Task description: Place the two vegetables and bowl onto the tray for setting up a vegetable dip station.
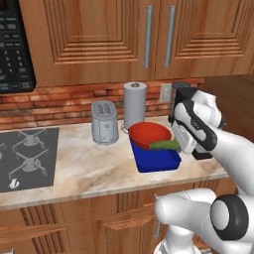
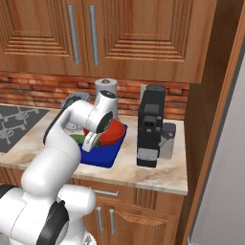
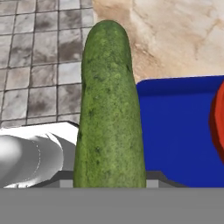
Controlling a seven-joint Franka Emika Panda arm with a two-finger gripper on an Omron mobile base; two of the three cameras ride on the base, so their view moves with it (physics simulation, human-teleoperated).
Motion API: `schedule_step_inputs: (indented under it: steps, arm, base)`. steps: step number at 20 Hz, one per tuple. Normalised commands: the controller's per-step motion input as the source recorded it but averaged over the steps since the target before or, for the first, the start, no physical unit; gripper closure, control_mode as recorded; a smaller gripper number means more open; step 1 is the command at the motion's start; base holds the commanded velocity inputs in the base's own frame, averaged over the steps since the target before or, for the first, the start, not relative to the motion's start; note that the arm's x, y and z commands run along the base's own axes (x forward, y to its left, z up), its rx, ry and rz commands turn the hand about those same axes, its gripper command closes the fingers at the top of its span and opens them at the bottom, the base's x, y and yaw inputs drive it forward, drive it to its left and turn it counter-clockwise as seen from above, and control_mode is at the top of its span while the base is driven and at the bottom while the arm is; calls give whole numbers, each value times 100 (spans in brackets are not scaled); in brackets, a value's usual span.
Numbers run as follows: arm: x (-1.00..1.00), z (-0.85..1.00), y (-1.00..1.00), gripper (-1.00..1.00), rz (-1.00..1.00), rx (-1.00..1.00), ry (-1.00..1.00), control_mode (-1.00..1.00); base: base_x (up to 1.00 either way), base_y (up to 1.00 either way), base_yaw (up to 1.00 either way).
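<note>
Left to right: toaster (image 1: 104, 122) and paper towel roll (image 1: 134, 104) stand clear of the job, then the red bowl (image 1: 149, 134) sits on the back of the blue tray (image 1: 158, 159). My gripper (image 1: 179, 145) is clamped on the cucumber (image 1: 165, 145), at the tray's right edge. The cucumber's long axis runs out from my fingers, leftward over the tray beside the bowl. My read: lower onto bare blue floor in front of the bowl, then release. Can't see the carrot.

Rough, speckled green cucumber (image 3: 109, 109); glossy red bowl (image 1: 149, 134); smooth blue tray (image 1: 158, 161); marbled counter (image 1: 94, 168).
</note>
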Motion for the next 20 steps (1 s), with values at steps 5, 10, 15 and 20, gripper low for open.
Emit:
schedule_step_inputs:
  steps: [5,10,15,20]
  arm:
    - [9,-9,0,100,0,-7,6,-100]
    - [10,-9,0,100,0,-8,8,-100]
    - [1,-8,0,100,0,-5,7,-100]
    - [6,-4,-6,100,3,-3,4,-100]
  base:
    - [0,0,0]
    - [0,0,0]
    - [0,0,0]
    - [0,0,0]
